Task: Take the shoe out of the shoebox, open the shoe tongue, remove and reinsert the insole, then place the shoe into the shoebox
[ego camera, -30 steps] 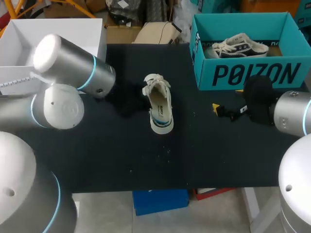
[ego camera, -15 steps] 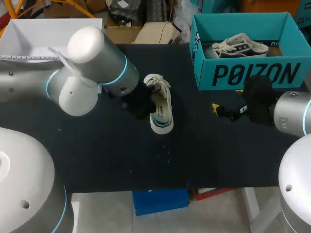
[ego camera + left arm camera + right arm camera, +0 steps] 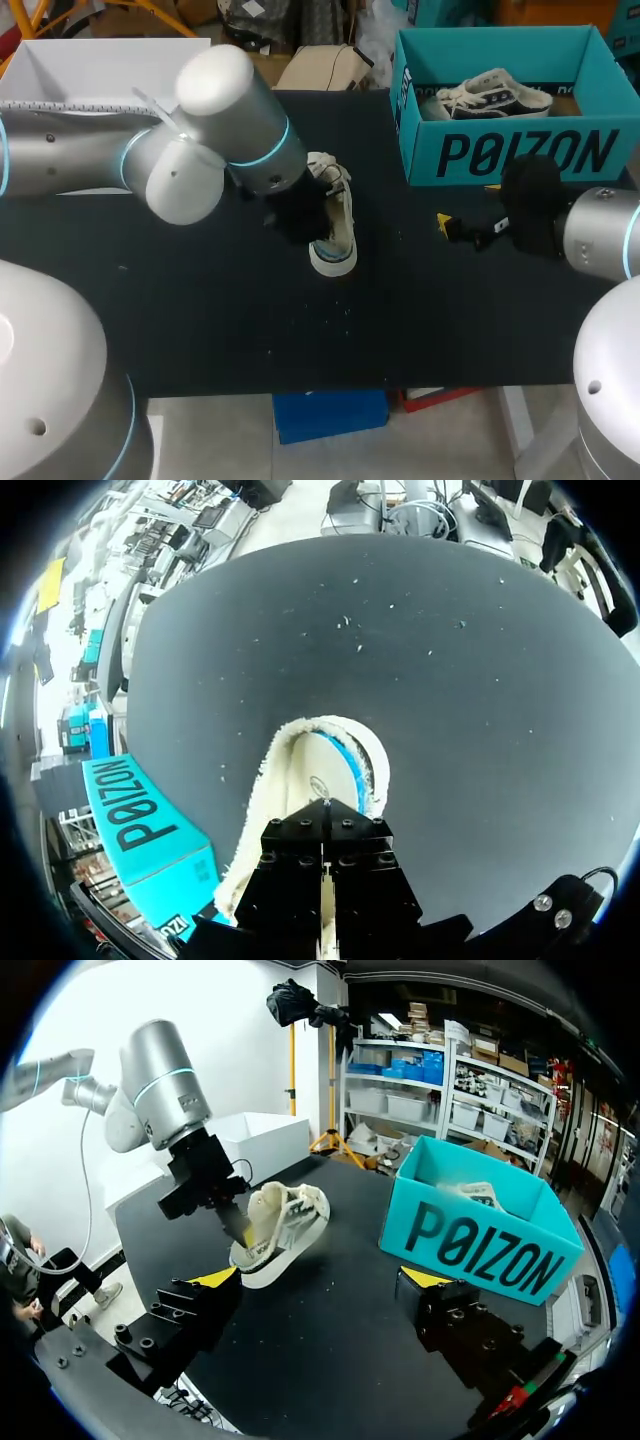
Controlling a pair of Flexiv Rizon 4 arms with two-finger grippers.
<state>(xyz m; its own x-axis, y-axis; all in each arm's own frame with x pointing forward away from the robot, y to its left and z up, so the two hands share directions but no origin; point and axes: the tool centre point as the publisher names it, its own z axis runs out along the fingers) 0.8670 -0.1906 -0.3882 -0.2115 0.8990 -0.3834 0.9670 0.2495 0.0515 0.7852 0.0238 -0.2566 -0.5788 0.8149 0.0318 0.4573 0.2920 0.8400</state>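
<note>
L arm [image 3: 230,110] angled down over shoe [image 3: 333,250]. L gripper [image 3: 238,1228] tips inside shoe opening, fingers pressed tog. R gripper [image 3: 320,1278] spread, well apart from shoe.

Only print I can really make out is the one word in big dark block letters across the long outer wall of the teal cardboard shoebox [image 3: 520,152]. It shows from both my wrist cams too. There's a small label on the box's end wall and a tiny round stamp on the insole [image 3: 318,780] of the cream low-top sneaker [image 3: 268,805], both too small to read.
</note>
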